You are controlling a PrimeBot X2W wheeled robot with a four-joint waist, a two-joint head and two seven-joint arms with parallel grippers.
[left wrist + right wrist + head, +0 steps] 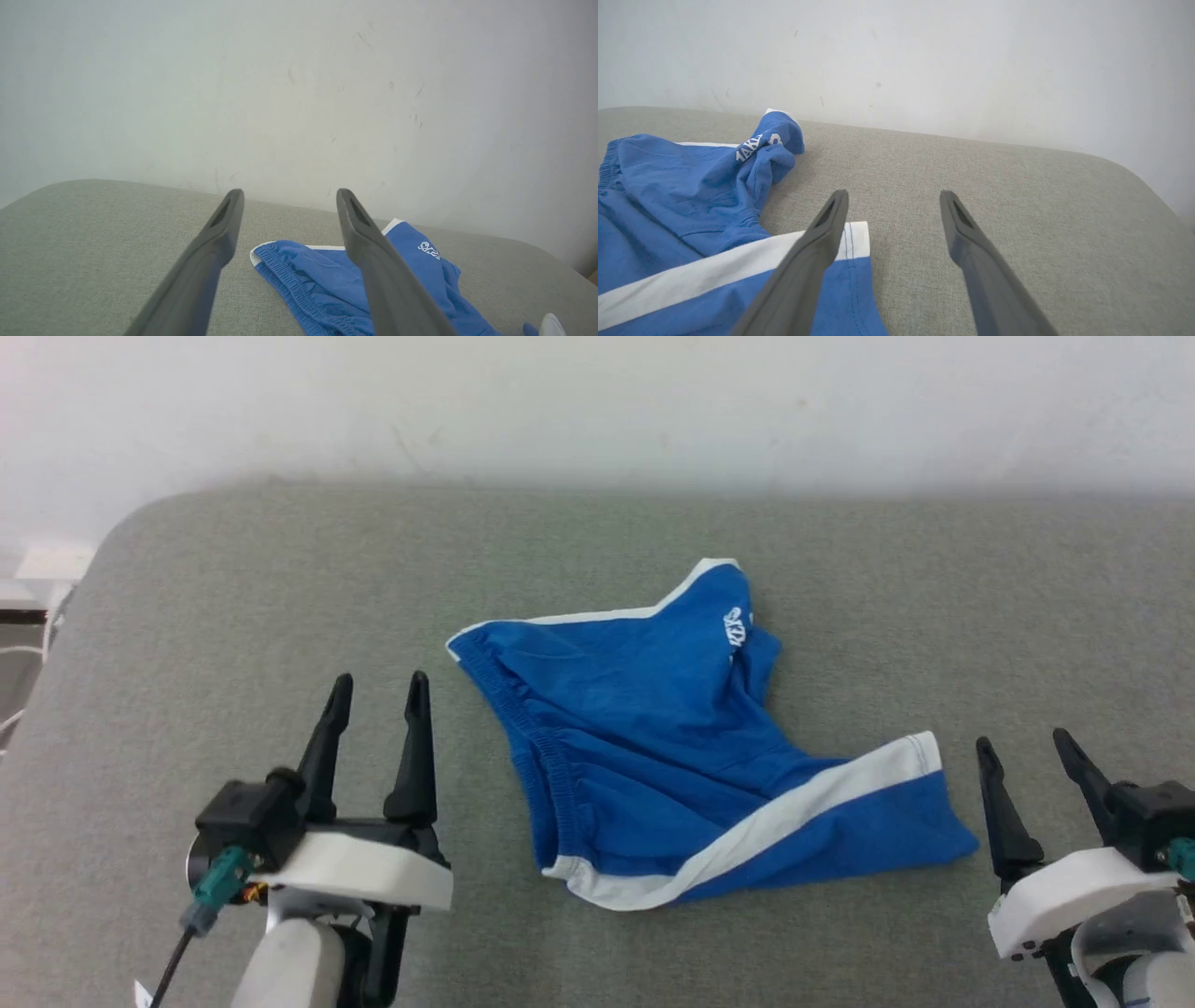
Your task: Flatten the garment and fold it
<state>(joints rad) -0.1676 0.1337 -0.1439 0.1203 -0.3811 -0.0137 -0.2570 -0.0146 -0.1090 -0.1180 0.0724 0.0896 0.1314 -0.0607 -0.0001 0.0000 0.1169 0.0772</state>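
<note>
Garment lies crumpled on grey cushion, far leg seemingly tucked under, neither flattened nor folded; left gripper and right gripper flank it, both spread and empty, so all work is left.

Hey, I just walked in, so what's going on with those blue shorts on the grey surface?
A two-armed robot is set up to flatten and fold the blue athletic shorts, but nothing is holding them right now. They lie rumpled on the grey fabric-covered surface, with the leg bearing the white lettering bunched up toward the wall. The left gripper is open, off to their left. The right gripper is open too, close beside the white-striped leg hem. No flattening or fold shows yet.
</note>
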